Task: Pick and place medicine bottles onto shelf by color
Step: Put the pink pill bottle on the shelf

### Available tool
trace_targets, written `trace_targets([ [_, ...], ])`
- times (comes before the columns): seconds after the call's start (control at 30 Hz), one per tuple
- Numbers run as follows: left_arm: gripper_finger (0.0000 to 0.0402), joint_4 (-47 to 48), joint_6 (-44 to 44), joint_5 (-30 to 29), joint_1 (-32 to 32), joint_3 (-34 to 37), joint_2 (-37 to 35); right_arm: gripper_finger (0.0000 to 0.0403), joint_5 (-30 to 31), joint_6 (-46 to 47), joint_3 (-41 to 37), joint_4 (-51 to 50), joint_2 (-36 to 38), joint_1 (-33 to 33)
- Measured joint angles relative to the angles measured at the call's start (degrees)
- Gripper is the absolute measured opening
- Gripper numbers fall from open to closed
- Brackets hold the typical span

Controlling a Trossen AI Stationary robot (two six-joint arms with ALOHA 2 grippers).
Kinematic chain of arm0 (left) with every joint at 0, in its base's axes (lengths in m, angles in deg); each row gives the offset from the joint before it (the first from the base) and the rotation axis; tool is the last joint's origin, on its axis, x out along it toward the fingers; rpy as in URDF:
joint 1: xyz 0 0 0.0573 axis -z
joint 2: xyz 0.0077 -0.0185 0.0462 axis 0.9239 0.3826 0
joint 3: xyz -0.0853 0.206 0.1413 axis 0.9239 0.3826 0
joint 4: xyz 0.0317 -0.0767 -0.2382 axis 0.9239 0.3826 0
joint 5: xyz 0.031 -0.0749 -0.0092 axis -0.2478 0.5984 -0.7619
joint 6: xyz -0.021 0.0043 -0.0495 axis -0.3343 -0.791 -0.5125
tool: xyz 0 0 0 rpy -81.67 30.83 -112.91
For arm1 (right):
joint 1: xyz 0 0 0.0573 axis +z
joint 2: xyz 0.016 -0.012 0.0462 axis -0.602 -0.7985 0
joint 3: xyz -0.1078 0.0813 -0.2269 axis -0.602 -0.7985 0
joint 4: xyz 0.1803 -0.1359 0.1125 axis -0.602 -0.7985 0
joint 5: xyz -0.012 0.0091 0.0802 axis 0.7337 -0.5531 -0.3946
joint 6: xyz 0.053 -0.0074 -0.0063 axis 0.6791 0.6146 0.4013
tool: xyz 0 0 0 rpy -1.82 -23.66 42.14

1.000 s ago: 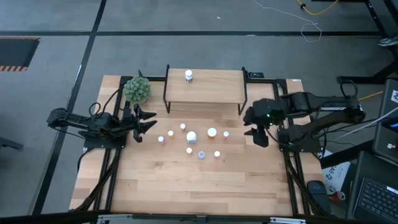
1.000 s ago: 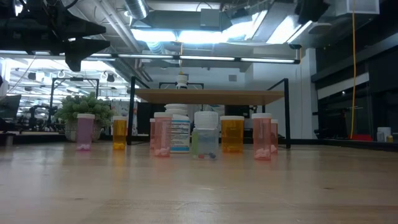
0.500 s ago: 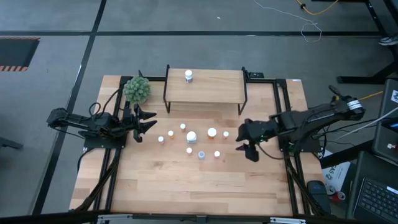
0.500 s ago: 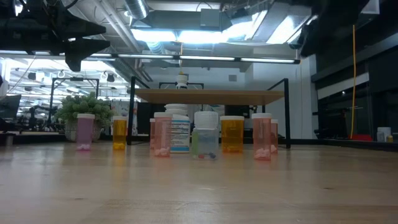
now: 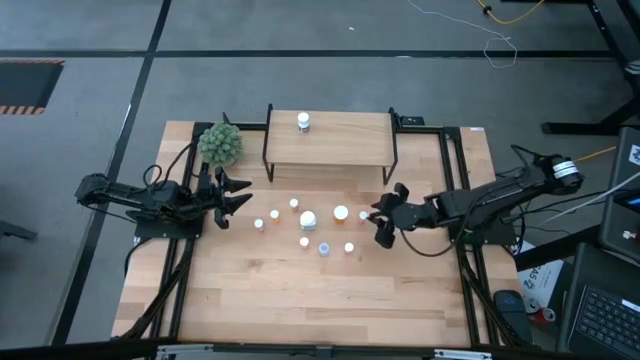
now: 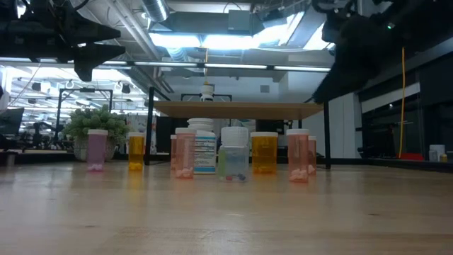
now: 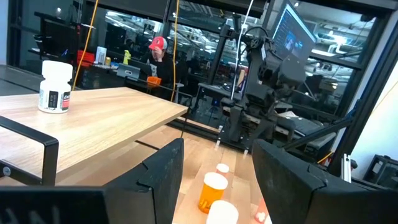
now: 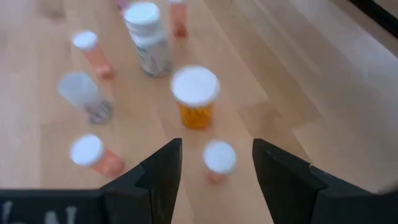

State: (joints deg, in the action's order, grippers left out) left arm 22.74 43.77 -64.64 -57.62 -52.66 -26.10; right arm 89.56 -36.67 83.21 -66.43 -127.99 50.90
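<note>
right pincer (image 5: pixel 383 222) half open, empty, above small pink bottle (image 8: pixel 219 159) | left pincer (image 5: pixel 236 196) open, waiting | bottle light, stiff, slick, tips easily | grip body below cap

Grey floor (image 5: pixel 300 40) around the table, crossed by dark seam lines; hazard-striped patch (image 5: pixel 28 85) at left edge. Yellow cable (image 5: pixel 515 12) and thin white wire (image 5: pixel 500 48) lie on the floor beyond the far right corner. Laptop (image 5: pixel 607 310) at lower right. Low view: open ceiling with ducts (image 6: pixel 152 14), bright light panels (image 6: pixel 212 39), black post (image 6: pixel 151 124). Left wrist view: glass partitions, monitor (image 7: pixel 292 28), person in red cap (image 7: pixel 158 56) at a desk.
</note>
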Motion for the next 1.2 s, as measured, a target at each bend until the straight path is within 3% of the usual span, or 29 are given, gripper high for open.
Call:
trace_targets([
  [0.2,0.0186,0.0,0.0,0.0,0.0,0.0,0.0,0.0198,-0.1,0.0,0.0,3.7,-4.4,-1.5],
  [0.4,0.0186,0.0,0.0,0.0,0.0,0.0,0.0,0.0198,-4.1,2.2,0.0,3.6,-8.1,-3.1],
  [1.2,0.0186,0.0,0.0,0.0,0.0,0.0,0.0,0.0198,-1.0,0.5,0.0,4.6,-15.6,-3.2],
])
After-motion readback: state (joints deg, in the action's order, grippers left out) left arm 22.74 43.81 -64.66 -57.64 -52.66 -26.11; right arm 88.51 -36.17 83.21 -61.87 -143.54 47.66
